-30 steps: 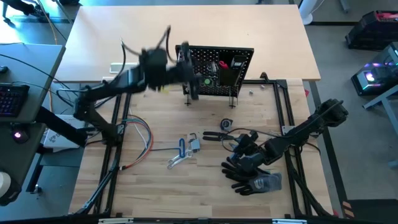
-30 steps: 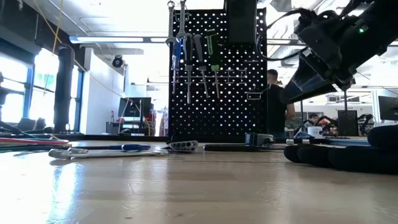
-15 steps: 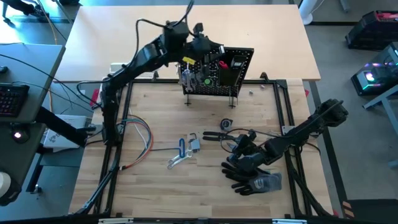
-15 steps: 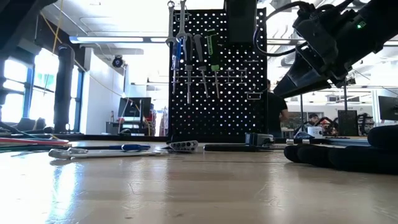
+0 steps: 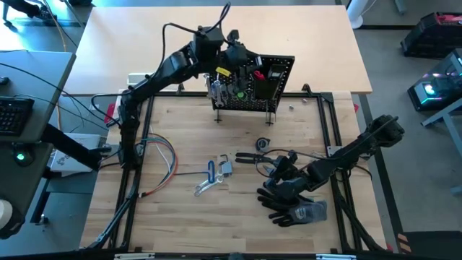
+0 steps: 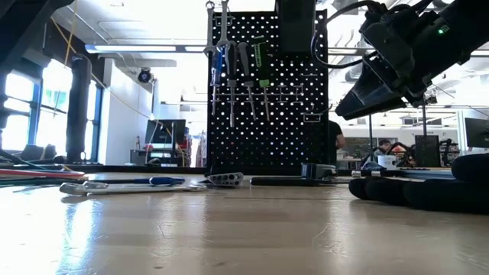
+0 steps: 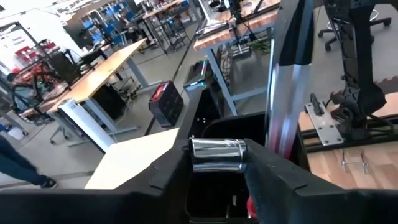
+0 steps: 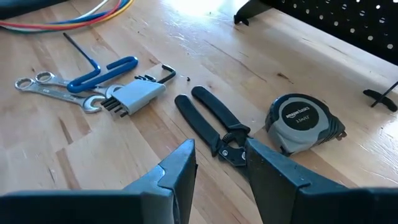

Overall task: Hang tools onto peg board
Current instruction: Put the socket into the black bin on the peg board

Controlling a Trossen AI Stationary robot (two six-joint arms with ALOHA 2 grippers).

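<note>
The peg board stands upright at the table's far side, with wrenches and drivers hanging on its front. My left gripper is up at the board's top edge, shut on a short silver cylinder. My right gripper hovers open just above black pliers that lie flat on the table. A blue-handled tool, a silver wrench and a hex-key set lie flat mid-table. My left gripper has the short silver cylinder pinched between its two fingers, and the cylinder spans the gap from finger to finger. A black-and-silver shaft rises beside one finger. The cylinder is lifted clear of the table, above the peg board's top.
A grey tape measure sits beside the pliers. Black gloves lie under the right arm, near the front right. Coloured wires loop at the table's left. A black bin hangs on the board's upper front.
My left gripper has swung from the peg board's left side toward the table's far edge and right, ending over the board's top edge, where it has kept almost still for the last half second. My right arm has stayed in place.
</note>
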